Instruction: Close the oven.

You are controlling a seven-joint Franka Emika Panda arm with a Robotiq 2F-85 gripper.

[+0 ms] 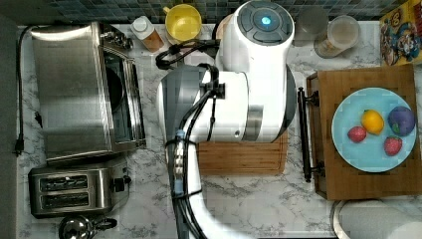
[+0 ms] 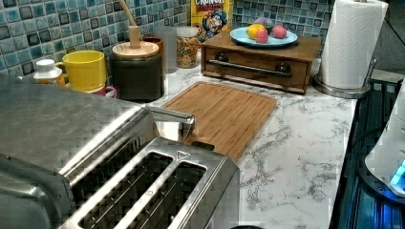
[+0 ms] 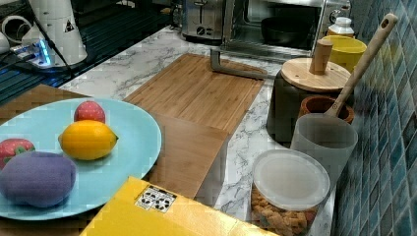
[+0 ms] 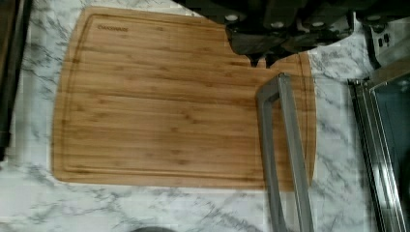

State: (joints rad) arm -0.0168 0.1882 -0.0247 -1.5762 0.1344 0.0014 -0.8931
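While the wrist camera looks straight down, the dark gripper (image 4: 263, 60) hangs high above the oven door's grey metal bar handle (image 4: 285, 159), its two short fingertips nearly together and clamped on nothing. Beneath it lies a rectangular bamboo cutting board (image 4: 164, 101) with rounded corners and a shallow groove near its edge, flat on the white, grey-veined marble counter (image 1: 259, 204). At the top view's left stands the large boxy brushed stainless-steel toaster oven (image 1: 69, 89), its glass door (image 1: 122, 99) swung down and open, so that the handle reaches out over the board's edge; in the right view a dark pan sits in its dark interior. Just beside it, lower in the top view, is a smaller two-slot steel toaster (image 1: 74, 191). The white, rounded robot arm (image 1: 239, 89) spans the middle of the top view. At the top view's right, a wooden drawer box (image 1: 368, 169) with a black bar pull carries a pale blue round plate (image 1: 348, 144) of toy fruit. Along the blue mosaic tile backsplash (image 2: 57, 24) stand a yellow mug (image 2: 86, 69), a dark canister with a round wooden lid (image 2: 137, 67), and a clear jar of cereal (image 2: 187, 45).
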